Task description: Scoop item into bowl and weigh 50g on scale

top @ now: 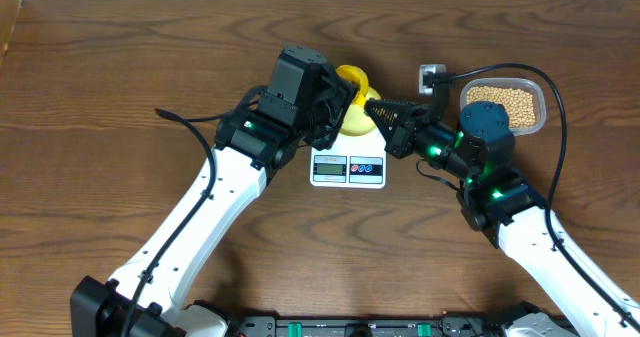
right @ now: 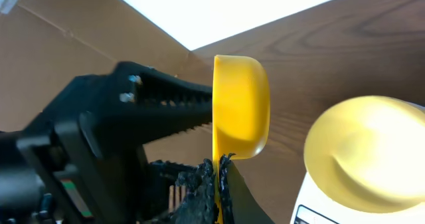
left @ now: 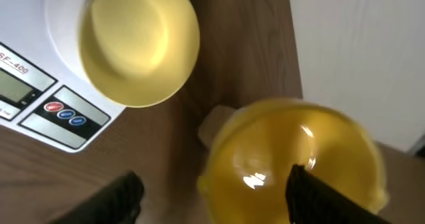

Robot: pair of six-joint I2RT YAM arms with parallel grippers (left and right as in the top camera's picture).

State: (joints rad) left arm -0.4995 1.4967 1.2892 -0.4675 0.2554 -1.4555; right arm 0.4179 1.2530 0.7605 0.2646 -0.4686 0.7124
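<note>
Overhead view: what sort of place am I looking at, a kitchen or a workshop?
Most likely a robotics test bench, not a kitchen: a left arm and right arm work at a wooden table holding a white scale and a tub of beans.

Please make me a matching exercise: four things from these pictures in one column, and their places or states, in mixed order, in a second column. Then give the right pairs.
1. bowl
2. beans
3. scoop
4. left gripper

A. in the clear container
B. open
C. on the scale, empty
D. clamped by its handle in the right gripper

Pairs: 1-C, 2-A, 3-D, 4-B
</note>
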